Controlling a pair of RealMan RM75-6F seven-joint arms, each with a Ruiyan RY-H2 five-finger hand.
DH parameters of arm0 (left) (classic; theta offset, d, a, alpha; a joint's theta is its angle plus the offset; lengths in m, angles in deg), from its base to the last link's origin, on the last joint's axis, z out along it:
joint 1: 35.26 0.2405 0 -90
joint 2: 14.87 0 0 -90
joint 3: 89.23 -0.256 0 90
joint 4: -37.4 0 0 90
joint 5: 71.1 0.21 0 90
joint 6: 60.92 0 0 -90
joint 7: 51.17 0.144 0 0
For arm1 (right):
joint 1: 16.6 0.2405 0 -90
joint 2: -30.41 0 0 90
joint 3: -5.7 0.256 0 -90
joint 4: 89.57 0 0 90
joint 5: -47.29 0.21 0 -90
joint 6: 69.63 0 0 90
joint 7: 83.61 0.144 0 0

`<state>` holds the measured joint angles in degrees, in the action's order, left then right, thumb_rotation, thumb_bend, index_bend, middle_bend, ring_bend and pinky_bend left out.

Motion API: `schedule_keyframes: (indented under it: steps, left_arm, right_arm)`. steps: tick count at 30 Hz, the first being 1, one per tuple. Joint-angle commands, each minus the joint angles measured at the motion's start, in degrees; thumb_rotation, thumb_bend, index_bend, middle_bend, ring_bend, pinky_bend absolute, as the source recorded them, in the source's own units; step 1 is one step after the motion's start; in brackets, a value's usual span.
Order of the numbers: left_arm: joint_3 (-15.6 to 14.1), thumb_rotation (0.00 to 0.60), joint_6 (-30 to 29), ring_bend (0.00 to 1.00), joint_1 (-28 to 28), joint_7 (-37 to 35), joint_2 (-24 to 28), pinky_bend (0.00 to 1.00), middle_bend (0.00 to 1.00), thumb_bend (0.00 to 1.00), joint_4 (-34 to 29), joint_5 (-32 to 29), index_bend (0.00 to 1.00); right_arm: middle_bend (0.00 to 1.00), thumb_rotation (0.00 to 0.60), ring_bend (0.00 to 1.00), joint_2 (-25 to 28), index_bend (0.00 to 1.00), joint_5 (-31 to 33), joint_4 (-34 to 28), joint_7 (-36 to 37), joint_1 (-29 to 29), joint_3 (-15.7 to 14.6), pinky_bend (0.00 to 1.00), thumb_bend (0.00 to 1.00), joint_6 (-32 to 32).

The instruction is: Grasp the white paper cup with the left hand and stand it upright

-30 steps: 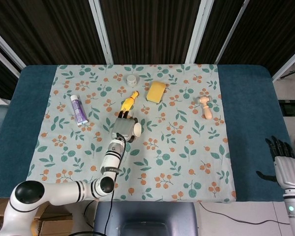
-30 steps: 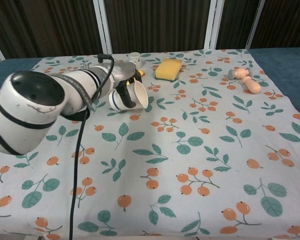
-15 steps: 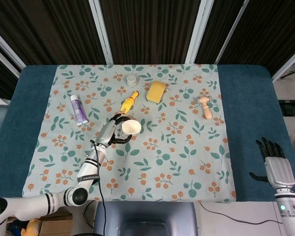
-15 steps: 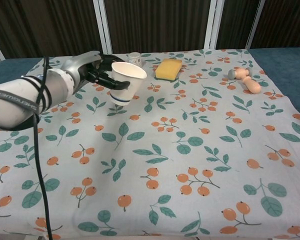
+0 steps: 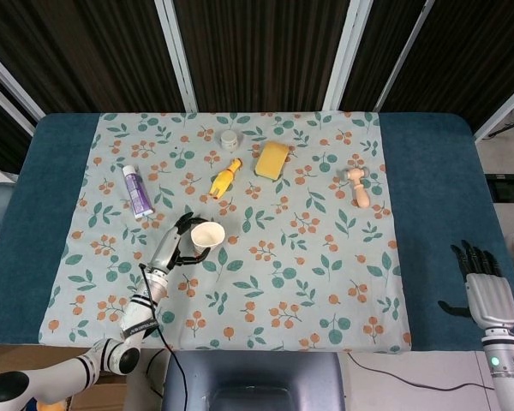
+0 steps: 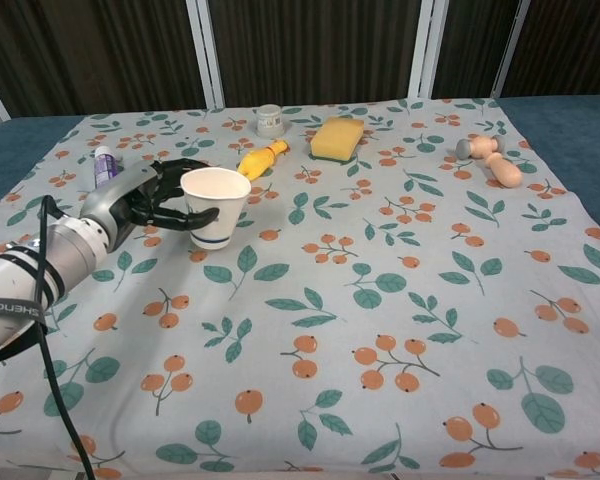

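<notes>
The white paper cup [image 5: 206,236] [image 6: 215,207] stands upright, mouth up, a blue band near its base. My left hand [image 5: 176,245] [image 6: 157,198] grips it from the left side, fingers wrapped around its wall. In the chest view the cup's base is at or just above the floral cloth; I cannot tell which. My right hand [image 5: 488,292] is over the table's blue right end in the head view, fingers spread and holding nothing.
On the floral cloth [image 5: 325,282] lie a yellow toy [image 5: 225,178], a yellow sponge [image 5: 271,159], a small grey pot [image 5: 230,138], a purple tube [image 5: 137,190] and a wooden pestle-like piece [image 5: 358,186]. Blue table cover [image 5: 437,214] shows on both sides.
My left hand has turned the cup from lying tilted to upright and carried it toward the front left of the cloth. The right hand stayed by the table's right edge.
</notes>
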<state>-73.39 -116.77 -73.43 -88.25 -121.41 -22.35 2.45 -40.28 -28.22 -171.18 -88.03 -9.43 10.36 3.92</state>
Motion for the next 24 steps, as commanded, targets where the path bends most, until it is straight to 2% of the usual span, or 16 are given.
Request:
schedule_keyframes:
  steps: [1,4,6,9,10,15,18,21,24]
  left_arm:
    - [-0.88,0.600,-1.06,0.00,0.25,-1.69,-1.25,0.00,0.22,0.32,1.92,1.25,0.31]
    - [-0.82,0.600,-0.33,0.00,0.03,-2.86,-1.28,0.00,0.19,0.32,2.40,1.26,0.28]
    - [-0.98,0.600,0.50,0.00,-0.15,-3.43,-0.95,0.00,0.14,0.32,2.27,1.33,0.20]
    - [-1.41,0.600,1.55,0.00,-0.33,-4.12,-0.08,0.00,0.02,0.32,1.74,1.71,0.03]
    - [-1.40,0.600,1.51,0.00,-0.28,-4.27,0.10,0.00,0.01,0.32,1.58,1.75,0.01]
    - [-1.37,0.600,-0.46,0.00,0.37,-4.53,1.57,0.00,0.00,0.32,-0.71,2.74,0.00]
    - [-1.56,0.600,-4.07,0.00,1.30,-3.49,4.52,0.00,0.00,0.32,-4.92,4.99,0.00]
    - [-2.69,0.600,-9.71,0.00,3.67,2.59,11.12,0.00,0.00,0.32,-12.53,8.40,0.00]
    - [-4.55,0.600,-12.44,0.00,6.55,11.71,18.05,0.00,0.00,0.34,-19.81,9.26,0.02]
  right_arm:
    - [0.00,0.600,0.00,0.02,0.00,0.06,0.02,-0.03,0.03,-0.02,0.00,0.01,-0.09]
    - [0.00,0.600,0.00,0.07,0.00,0.05,-0.11,-0.08,0.14,0.01,0.00,0.01,-0.17]
    - [0.00,0.600,0.00,0.12,0.00,0.00,-0.20,-0.08,0.15,0.00,0.00,0.02,-0.14]
    - [0.00,0.600,0.00,0.19,0.00,-0.07,-0.27,-0.06,0.14,0.00,0.00,0.01,-0.01]
    - [0.00,0.600,0.00,0.24,0.00,-0.06,-0.31,-0.09,0.16,0.04,0.00,0.01,0.02]
    - [0.00,0.600,0.00,0.58,0.00,-0.11,-0.69,-0.03,0.15,0.18,0.00,0.02,0.32]
    - [0.00,0.600,0.00,0.87,0.00,-0.06,-0.97,0.10,0.17,0.38,0.00,0.01,0.50]
    - [0.00,0.600,0.00,1.34,0.00,-0.25,-1.24,0.61,0.10,0.55,0.00,0.01,0.92]
    - [0.00,0.600,0.00,1.84,0.00,-1.09,-1.43,1.63,0.00,0.52,0.00,0.01,1.51]
